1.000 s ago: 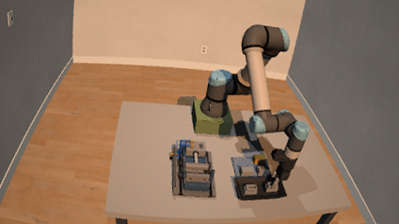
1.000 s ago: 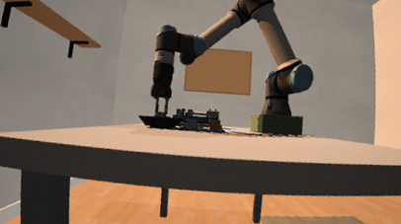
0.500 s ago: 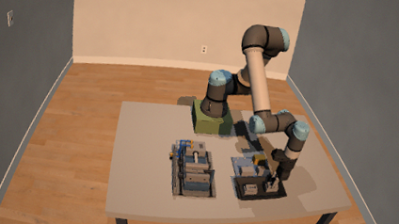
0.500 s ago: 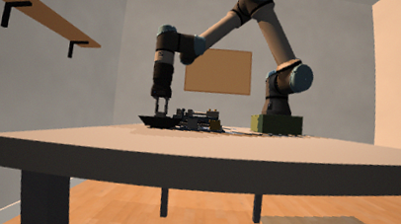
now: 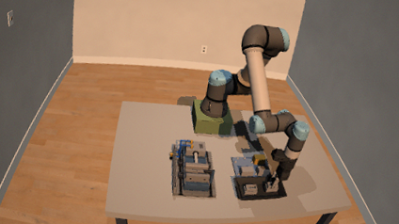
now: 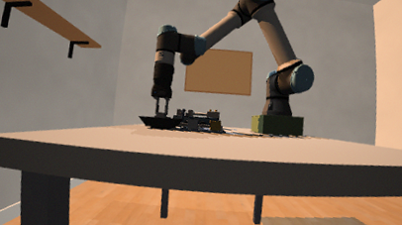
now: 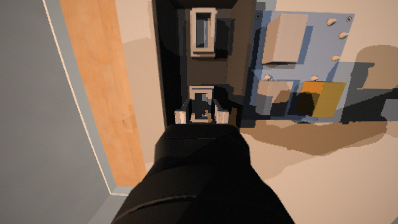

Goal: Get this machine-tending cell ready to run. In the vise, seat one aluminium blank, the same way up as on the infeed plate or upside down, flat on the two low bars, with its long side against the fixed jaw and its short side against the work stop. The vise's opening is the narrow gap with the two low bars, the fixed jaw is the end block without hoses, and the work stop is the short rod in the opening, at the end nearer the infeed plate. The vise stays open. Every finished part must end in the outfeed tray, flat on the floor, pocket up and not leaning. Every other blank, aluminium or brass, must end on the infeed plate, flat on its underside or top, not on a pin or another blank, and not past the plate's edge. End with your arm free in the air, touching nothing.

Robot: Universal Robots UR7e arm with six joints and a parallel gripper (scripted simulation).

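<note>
My gripper (image 5: pixel 273 182) (image 6: pixel 161 114) (image 7: pixel 201 105) points down inside the outfeed tray (image 5: pixel 241 194) (image 7: pixel 205 72), shut on a finished part (image 5: pixel 270 188) (image 7: pixel 201 90), whose pocket faces up. The gap under the held part cannot be judged. Another finished part (image 5: pixel 250 189) (image 7: pixel 203 53) lies in the tray, pocket up. The blue infeed plate (image 5: pixel 242 161) (image 7: pixel 320 55) bears two aluminium blanks, a larger-looking one (image 5: pixel 246 170) (image 7: pixel 290 37) and one (image 7: pixel 270 95) beside the brass blank (image 5: pixel 259 159) (image 7: pixel 332 100). The vise (image 5: pixel 197 179) stands left; its opening is too small to read.
Light pins (image 7: pixel 331 22) stand on the infeed plate. Blue hoses (image 5: pixel 181 146) are at the vise's rear end. The green robot base (image 5: pixel 212 126) (image 6: pixel 283 125) is at the back of the table (image 5: pixel 144 165). The tray's dark walls rise close around the fingers.
</note>
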